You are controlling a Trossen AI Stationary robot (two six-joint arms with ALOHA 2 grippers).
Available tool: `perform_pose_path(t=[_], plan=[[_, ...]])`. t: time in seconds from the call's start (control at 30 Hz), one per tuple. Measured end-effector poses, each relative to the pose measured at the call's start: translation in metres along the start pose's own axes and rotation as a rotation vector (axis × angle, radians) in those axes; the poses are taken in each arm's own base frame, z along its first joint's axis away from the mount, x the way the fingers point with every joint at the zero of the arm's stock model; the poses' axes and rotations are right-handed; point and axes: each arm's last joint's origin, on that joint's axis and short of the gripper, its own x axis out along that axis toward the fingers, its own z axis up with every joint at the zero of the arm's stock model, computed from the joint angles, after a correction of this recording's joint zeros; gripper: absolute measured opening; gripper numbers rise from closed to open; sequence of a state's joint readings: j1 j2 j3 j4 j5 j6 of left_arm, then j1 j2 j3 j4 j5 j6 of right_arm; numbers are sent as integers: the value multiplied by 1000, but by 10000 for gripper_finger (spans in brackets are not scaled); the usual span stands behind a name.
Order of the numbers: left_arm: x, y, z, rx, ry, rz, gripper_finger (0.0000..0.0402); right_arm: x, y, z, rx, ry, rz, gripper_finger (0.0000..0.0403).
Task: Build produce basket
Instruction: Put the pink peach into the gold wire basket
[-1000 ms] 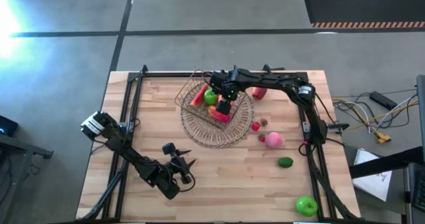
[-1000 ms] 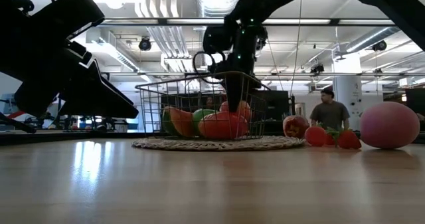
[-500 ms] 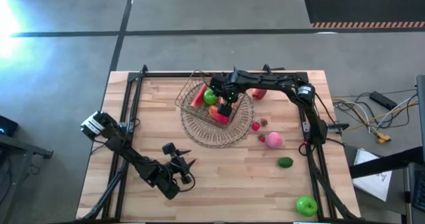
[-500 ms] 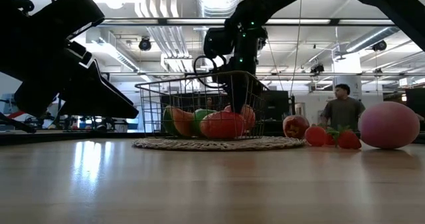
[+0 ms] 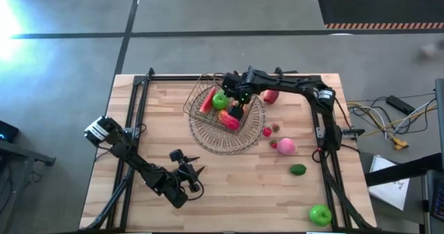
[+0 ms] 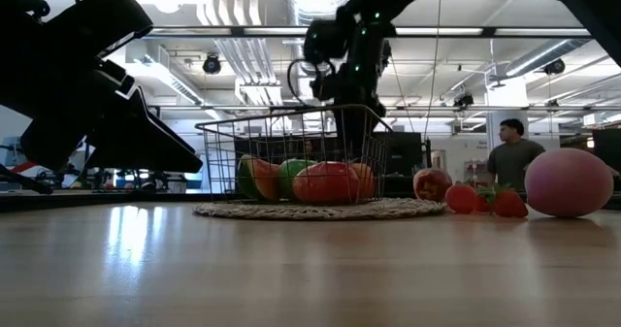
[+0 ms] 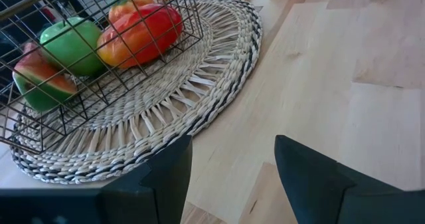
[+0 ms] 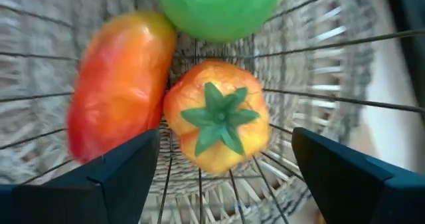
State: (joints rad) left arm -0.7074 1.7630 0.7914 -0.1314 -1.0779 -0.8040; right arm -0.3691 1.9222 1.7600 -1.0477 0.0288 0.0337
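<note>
The wire basket (image 5: 216,102) stands on a round woven tray (image 5: 229,140) at the table's far middle. In it lie a green apple (image 8: 219,8), a long red-orange piece (image 8: 119,84) and an orange tomato-like piece with a green stem (image 8: 216,114). My right gripper (image 5: 237,109) hangs open over the basket, fingers pointing down at the tomato-like piece, touching nothing. My left gripper (image 5: 198,177) waits open near the table's near left, pointing at the tray (image 7: 166,98).
To the right of the tray on the wooden table lie a red apple (image 5: 270,95), a small red piece (image 5: 267,131), a pink piece (image 5: 286,146), a dark green piece (image 5: 297,169) and a green apple (image 5: 320,214). A person (image 6: 514,154) stands in the room behind.
My right gripper has risen from among the produce in the basket to about the height of its rim, still pointing down. The orange tomato-like piece has settled lower in the basket; the other produce there has stayed where it was. The person behind the table has walked toward the right.
</note>
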Motion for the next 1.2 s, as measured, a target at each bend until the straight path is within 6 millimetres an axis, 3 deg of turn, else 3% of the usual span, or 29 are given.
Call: perform_pose_path(t=[0.13, 0.27, 0.4, 0.53, 0.7, 0.83, 1.03, 1.2], plan=[[0, 0, 0, -1, 0, 1, 199, -36, 1, -4, 21, -90, -24, 327], [0, 0, 0, -1, 0, 0, 199, -74, 15, -13, 10, -189, -95, 327], [0, 0, 0, -2, 0, 0, 199, -105, 47, -29, -38, -276, -132, 327], [0, -1, 1, -10, -4, -4, 199, -121, 88, -54, -119, -323, -145, 327], [0, -1, 1, -15, -5, -6, 199, -120, 131, -98, -204, -321, -168, 327], [0, -1, 1, -16, -6, -6, 199, -110, 151, -135, -206, -303, -170, 327], [0, -1, 1, -7, -7, -5, 199, -89, 162, -183, -94, -275, -183, 327], [0, -1, 1, -8, -9, -3, 199, -73, 159, -213, 56, -242, -182, 327]])
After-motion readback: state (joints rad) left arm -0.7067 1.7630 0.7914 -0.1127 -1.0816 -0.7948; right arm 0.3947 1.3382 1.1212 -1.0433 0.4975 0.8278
